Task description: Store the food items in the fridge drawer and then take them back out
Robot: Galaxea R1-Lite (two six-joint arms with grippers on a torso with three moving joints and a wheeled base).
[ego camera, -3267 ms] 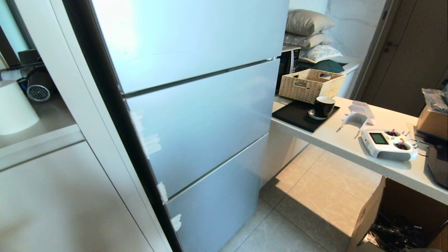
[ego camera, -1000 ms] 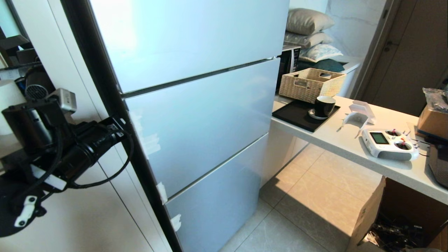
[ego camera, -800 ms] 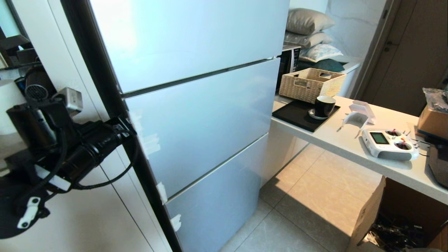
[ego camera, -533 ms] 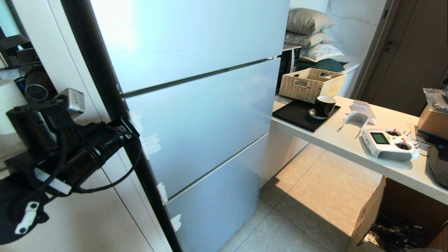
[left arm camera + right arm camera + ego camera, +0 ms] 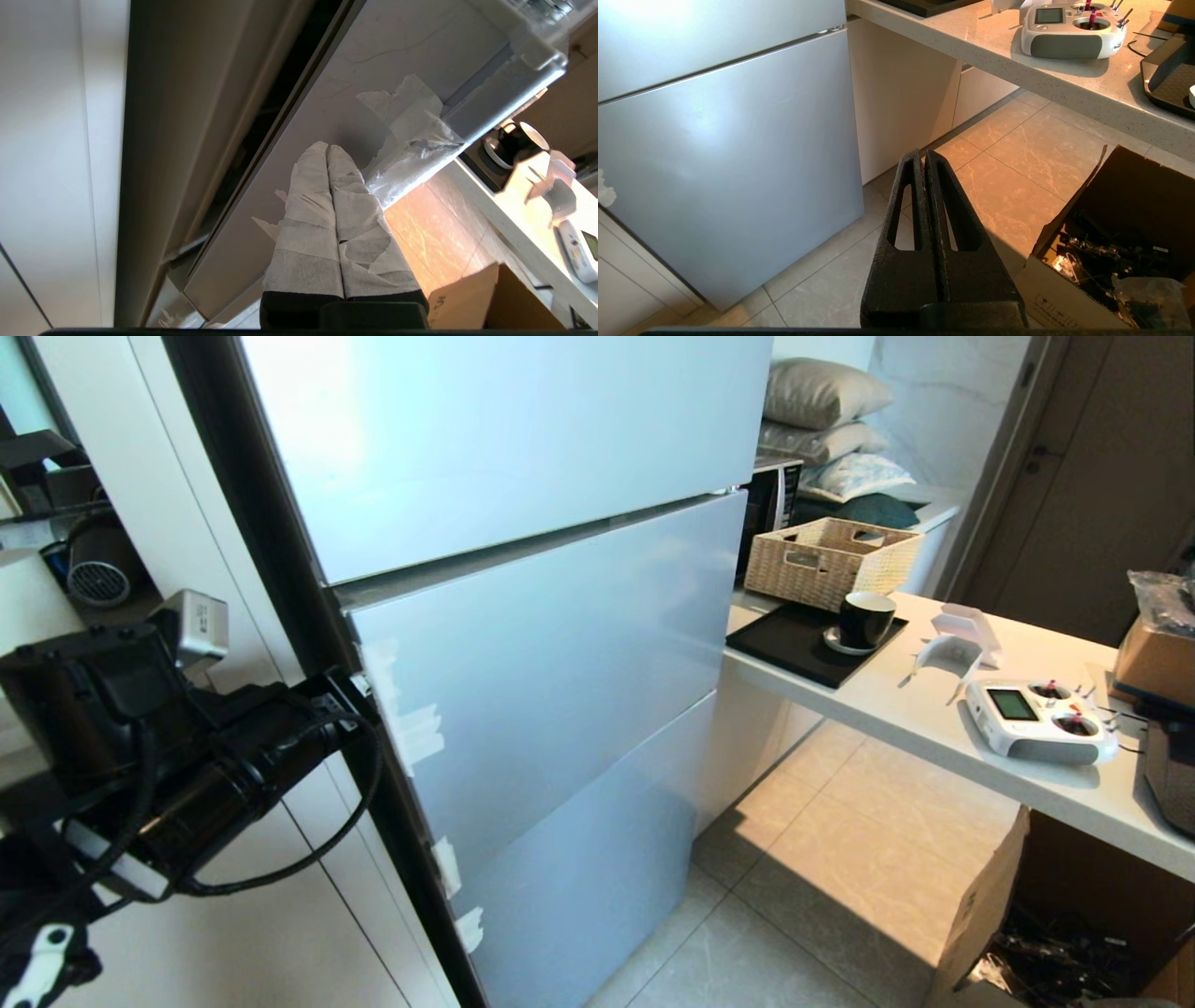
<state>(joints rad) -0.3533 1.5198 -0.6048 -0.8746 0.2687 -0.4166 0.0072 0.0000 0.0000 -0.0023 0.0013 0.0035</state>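
At the left edge of the pale blue-grey fridge (image 5: 523,644), the left hand (image 5: 327,151) is pressing its two tape-wrapped fingers (image 5: 308,219), closed flat against each other and holding nothing, against the side edge of the middle drawer front (image 5: 551,663). Closed fingers form a thin wedge, probably chosen because the front has no visible handle and must be levered from its side edge. A dark gap is showing between this front and the fridge body in the left wrist view, and the head view shows the front standing slightly proud of the panel above it, so the drawer is judged to be just beginning to open. Patches of white tape (image 5: 411,728) are sitting on the front's left edge, just beside the fingertips. A corner of clear plastic (image 5: 537,51) is showing behind the top of the front; this is probably the fridge drawer bin, and it is lying beyond the fingertips, apart from them. No food items are appearing in any view, so their place cannot be told. The right hand (image 5: 924,156) is hanging idle above the floor tiles (image 5: 1017,177), its black fingers shut together and empty. On the counter (image 5: 934,709) to the right are lying a wicker basket (image 5: 831,560), a black cup (image 5: 864,619) and a white controller (image 5: 1036,719), none involved in this step.
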